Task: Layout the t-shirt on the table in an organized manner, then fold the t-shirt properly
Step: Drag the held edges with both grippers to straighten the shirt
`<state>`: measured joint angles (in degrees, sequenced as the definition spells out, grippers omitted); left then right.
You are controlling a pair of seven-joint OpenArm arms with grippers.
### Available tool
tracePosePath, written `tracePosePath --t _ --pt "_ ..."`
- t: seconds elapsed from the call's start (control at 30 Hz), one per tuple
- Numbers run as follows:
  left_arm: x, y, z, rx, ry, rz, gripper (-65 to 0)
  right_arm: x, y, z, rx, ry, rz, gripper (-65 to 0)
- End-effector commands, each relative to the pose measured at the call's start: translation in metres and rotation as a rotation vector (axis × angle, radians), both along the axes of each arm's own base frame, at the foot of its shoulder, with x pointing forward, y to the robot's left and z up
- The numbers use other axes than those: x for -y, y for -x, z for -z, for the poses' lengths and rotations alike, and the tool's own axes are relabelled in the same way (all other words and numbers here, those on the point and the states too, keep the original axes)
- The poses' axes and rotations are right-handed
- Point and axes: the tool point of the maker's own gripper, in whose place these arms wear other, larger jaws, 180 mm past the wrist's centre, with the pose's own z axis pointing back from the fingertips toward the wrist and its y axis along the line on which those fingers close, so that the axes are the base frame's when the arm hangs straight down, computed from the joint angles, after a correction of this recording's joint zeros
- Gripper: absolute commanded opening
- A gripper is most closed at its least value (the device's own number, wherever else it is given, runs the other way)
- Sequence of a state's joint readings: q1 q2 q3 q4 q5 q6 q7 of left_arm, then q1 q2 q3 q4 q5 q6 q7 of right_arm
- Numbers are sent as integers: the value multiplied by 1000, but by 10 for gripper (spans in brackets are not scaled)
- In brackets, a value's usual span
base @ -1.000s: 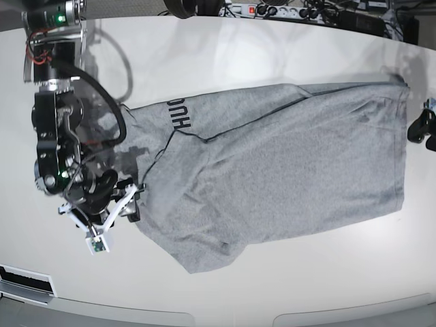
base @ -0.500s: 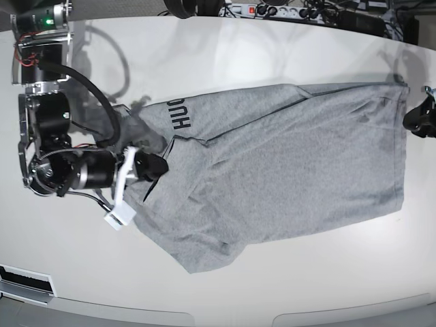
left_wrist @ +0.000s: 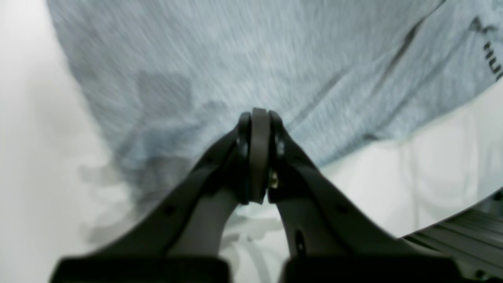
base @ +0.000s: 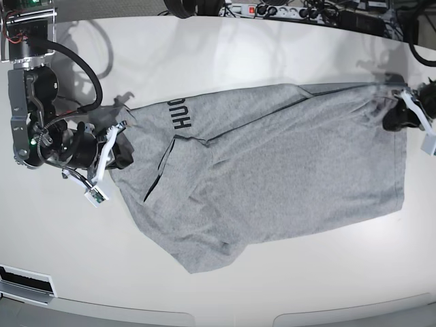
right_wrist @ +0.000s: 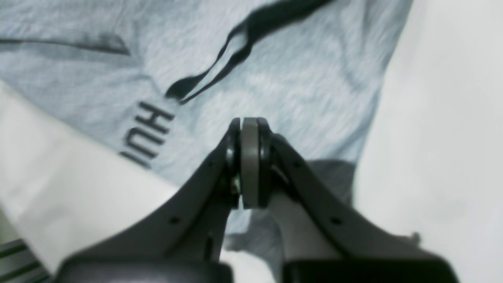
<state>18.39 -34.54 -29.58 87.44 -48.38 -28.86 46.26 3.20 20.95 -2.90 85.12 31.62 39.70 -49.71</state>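
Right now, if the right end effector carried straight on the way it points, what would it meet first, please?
Most likely the t-shirt: the shut right end effector points at the grey fabric by the black lettering, though depth is unclear.

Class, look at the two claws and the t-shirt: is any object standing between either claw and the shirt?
Nothing visible does. The right claw sits at one end of the t-shirt and the left claw at the other, both shut right at the fabric's edge. Only bare table surrounds the shirt.
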Motion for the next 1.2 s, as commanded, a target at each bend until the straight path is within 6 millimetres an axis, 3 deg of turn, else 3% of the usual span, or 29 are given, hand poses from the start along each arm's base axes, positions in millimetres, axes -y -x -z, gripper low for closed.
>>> tracePosePath --t 0.0,0.23,0.4,0.57,0.83,1.17 --pt "-3 -11 -12 55 12 -11 -650 -2 -13 -14 66 -3 -16 -650" --pt "-1 -6 19 45 34 -91 -650 -10 -20 2 151 141 -42 -650" --pt "-11 -6 23 51 -22 -95 -650 -4 -2 45 38 161 -26 -650" --pt "-21 0 37 42 0 -148 -650 15 13 80 -63 229 19 -650" --pt "-52 8 78 -39 13 -232 -650 19 35 89 -159 274 -56 -650" --pt "-41 18 85 -141 -80 -5 -650 25 72 97 -307 257 -66 -650"
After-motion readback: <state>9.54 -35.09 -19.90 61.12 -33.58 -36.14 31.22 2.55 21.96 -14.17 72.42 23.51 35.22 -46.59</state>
